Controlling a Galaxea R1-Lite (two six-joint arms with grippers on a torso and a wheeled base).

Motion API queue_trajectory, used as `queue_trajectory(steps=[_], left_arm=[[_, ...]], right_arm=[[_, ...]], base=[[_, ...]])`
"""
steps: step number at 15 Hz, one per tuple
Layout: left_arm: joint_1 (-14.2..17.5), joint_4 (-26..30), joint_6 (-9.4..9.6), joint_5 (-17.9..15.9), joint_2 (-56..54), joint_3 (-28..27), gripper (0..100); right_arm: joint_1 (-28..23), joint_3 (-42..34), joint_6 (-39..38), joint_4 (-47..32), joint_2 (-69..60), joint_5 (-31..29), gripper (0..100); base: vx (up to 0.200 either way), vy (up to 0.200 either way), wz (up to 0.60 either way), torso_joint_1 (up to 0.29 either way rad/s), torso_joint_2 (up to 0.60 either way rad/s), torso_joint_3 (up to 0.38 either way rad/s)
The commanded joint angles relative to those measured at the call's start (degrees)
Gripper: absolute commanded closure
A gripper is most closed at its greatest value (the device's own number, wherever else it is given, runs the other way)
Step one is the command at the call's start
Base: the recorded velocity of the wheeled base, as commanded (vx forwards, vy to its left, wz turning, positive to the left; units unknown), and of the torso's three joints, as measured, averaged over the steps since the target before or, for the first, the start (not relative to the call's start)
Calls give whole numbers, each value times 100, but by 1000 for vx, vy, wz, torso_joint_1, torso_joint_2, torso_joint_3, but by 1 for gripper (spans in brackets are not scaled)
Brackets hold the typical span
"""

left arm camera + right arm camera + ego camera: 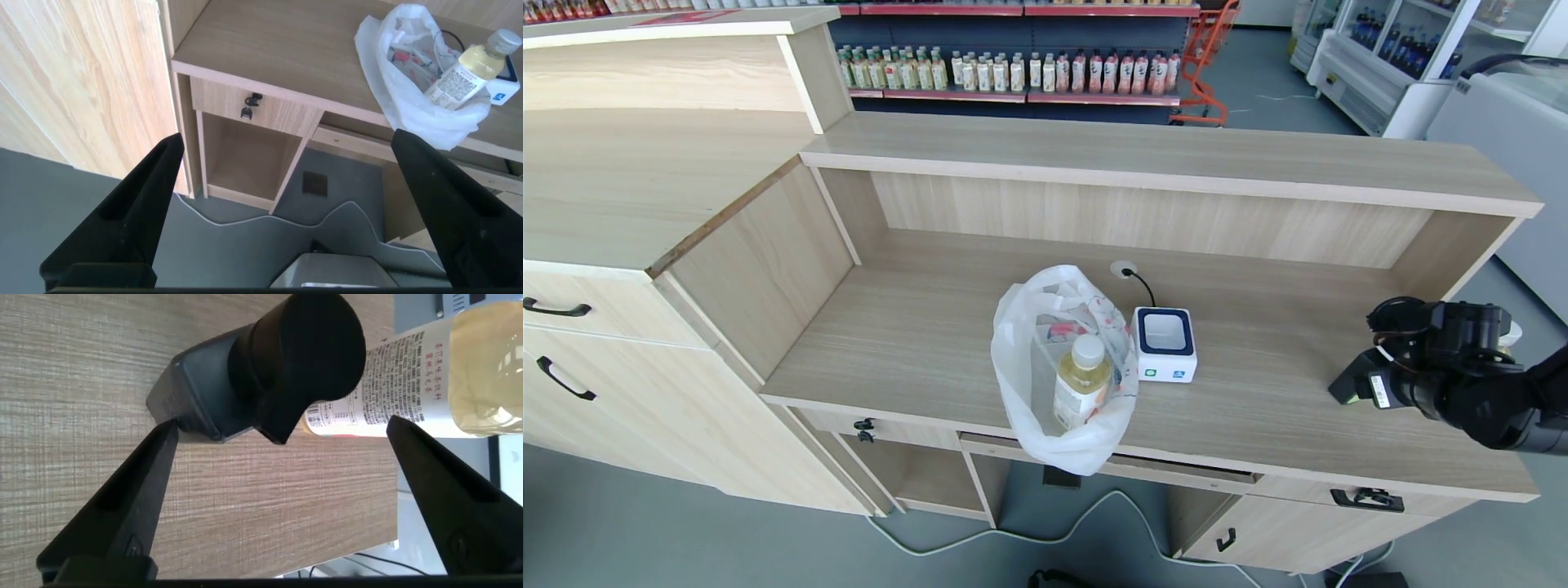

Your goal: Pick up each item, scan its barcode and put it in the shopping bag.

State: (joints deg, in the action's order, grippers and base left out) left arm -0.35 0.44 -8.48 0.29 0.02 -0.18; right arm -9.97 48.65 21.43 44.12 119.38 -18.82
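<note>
- We are hanging the left pincer (286,137) released and empty, high in front of the counter (915,327) and off to the left of the bag (1021,384).
- The bag is standing open near the counter's front edge, and a bagged bottle (1082,380) is sitting upright inside it, cap up.
- Just beside the bag, on its right, the scanner (1165,343) is facing its window upward. We are judging that the next item's label should be turning down toward that window on the way over.
- Far to the right, we are hovering the right pincer (279,425) released over the counter's right end, grasping nothing.
- The bottle (441,376) is standing upright by the counter's right edge, beyond the fingertips and toward one finger rather than centred. A dark object (245,376) is sitting in the middle of the gap, and we cannot tell whether it is touching the bottle.
- We are judging the step in hand to be the pick. We should be shifting the pincer until the bottle's body is standing in the gap, clear of the dark object. Then we should be closing across its width and lifting gently, since a standing bottle so near the edge could be toppling off.
</note>
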Motion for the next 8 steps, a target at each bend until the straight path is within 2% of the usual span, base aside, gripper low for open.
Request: queue_trajectory(steps=[1, 3, 8], left_arm=[[0, 0, -4, -3, -2, 1, 0], [0, 0, -4, -3, -2, 1, 0], [0, 0, -4, -3, -2, 1, 0]], right_arm=[[4, -189, -16, 132, -64, 10, 0], [48, -453, -51, 378, -82, 45, 0], [-31, -778, -104, 369, -495, 45, 0]], base=[[0, 0, 0, 0, 0, 0], [0, 0, 0, 0, 0, 0], [0, 0, 0, 0, 0, 0]])
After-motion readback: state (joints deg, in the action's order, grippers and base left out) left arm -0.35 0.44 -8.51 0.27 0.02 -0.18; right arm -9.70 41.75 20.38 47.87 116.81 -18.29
